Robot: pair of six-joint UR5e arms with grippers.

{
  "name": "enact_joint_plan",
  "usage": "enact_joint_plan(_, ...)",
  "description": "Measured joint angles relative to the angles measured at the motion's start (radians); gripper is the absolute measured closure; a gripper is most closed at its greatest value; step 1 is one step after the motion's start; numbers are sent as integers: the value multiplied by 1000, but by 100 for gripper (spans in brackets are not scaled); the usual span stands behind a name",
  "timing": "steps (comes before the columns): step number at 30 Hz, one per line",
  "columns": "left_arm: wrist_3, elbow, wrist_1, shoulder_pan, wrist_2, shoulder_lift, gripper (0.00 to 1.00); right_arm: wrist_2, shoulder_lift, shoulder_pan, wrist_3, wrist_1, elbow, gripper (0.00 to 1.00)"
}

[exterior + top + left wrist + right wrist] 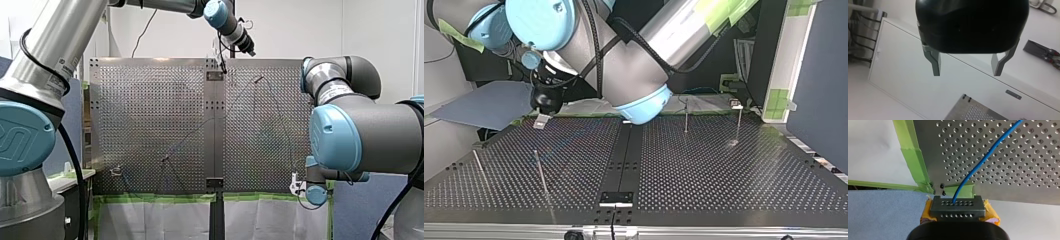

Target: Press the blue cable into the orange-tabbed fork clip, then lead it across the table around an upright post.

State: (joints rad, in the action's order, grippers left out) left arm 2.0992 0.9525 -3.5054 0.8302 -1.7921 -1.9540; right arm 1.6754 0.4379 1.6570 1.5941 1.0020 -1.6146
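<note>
My left arm [55, 45] reaches high over the perforated table's [150, 110] far edge; my right gripper [296, 184] sits at its near right corner, where a thin cable [186, 139] leads.

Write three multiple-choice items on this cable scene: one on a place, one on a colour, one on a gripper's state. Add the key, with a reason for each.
1. Where at the table is my right gripper?
A. over its middle
B. at its taped corner
C. at an edge far from any tape

2. What colour is the tape on the table's edge?
A. green
B. red
C. white

3. How is my left gripper?
A. shut on a post
B. shut on nothing
C. open, holding nothing

Key:
1 B: the right wrist view shows it just off the taped corner, with the blue cable running from it over the table.
2 A: the strips along the edge are green.
3 C: its fingers stand apart with nothing between them.
</note>
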Motion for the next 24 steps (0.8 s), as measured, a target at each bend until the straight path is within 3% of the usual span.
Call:
enact_joint_plan(7, -12, -61, -54, 3, -45, -1, 0, 0, 0, 0, 0, -1, 0, 100)
enact_joint_plan(13, -50, -99, -99, -4, -101, -1, 0, 0, 0, 0, 0, -3, 0, 100)
enact_joint_plan(17, -60, -78, -79, -6, -132, -1, 0, 0, 0, 1, 0, -4, 0, 100)
enact_joint_plan(24, -68, -66, -51, -6, -136, -1, 0, 0, 0, 2, 0, -5, 0, 100)
